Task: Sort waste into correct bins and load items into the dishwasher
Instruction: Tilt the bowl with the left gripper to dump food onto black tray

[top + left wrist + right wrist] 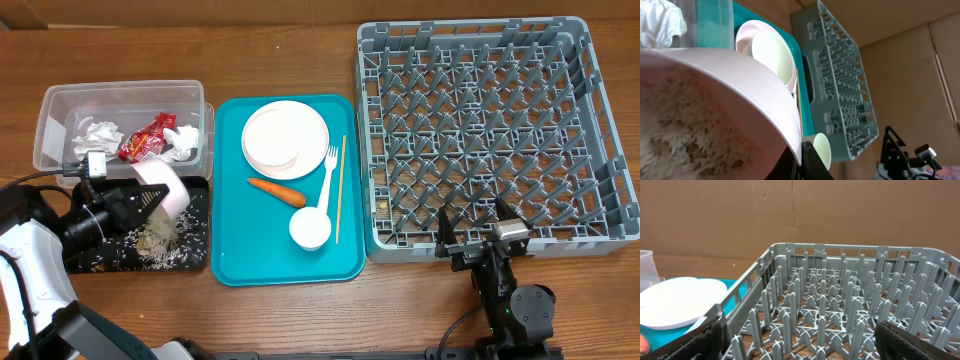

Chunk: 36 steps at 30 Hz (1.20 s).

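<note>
- Gripping a pale pink bowl [165, 188] in the left gripper [143, 203], jaws pressed together on its rim, above the far part of the black tray [198, 262].
- Tipped steeply, mouth turned down toward that tray; pale food scraps [685, 130] clinging inside in the left wrist view, more scattered over the tray floor beneath.
- Sitting just behind the black tray: the clear tub [50, 125], holding two crumpled napkins [97, 133] with a red wrapper [147, 138] between them.
- Lying on the teal tray [240, 255], between the bins and the rack: a pale plate [312, 125] at the far end with a smaller white dish [272, 142] stacked on it, a carrot piece [277, 190] just nearer, and a small white cup [310, 228] toward the front.
- Resting side by side along the right part of the teal tray: a white fork [328, 172], tines pointing away, handle end at the cup, and a wooden chopstick [340, 190] just to its right.
- Standing right of the teal tray: the grey dish rack [495, 130], rows of upright pegs over a lattice floor.
- Hovering at the near edge of the rack: the right gripper [471, 228], jaws spread wide apart around nothing, fingers pointing in over the pegs.
</note>
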Available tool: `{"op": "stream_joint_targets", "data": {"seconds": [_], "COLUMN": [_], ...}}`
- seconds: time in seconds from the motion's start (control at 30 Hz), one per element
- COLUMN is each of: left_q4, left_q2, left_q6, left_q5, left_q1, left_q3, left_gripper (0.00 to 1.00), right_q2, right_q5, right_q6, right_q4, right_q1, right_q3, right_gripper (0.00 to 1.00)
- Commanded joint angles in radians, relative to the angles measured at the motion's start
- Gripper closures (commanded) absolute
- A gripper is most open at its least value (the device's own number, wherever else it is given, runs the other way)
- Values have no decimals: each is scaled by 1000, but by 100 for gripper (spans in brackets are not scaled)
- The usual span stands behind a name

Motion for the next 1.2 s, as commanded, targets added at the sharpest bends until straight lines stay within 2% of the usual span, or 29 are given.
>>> {"op": "stream_joint_targets", "data": {"seconds": [0.0,0.4,0.7,0.87,1.17], "left_q4": [-25,-46,-73,-103,-111], "left_q2": [-19,-19,-19,-19,-19], "left_q6": [22,-9,-3,47,148], "left_q5": [58,72,75,95,98], "left_q1": [6,36,239,286,285], "left_q3": [-4,-4,-4,-4,-4], "left_gripper": [96,96,96,96,96], "right_q2": [-9,-9,-9,-9,-9], "right_q5": [-2,-2,-1,-2,-1], "right_q6": [4,4,4,4,4], "right_q4": [6,6,6,6,6], "right_q1": [8,8,8,8,8], "right_q3": [-11,-11,-11,-11,-11], "right_gripper": [0,0,0,0,0]}}
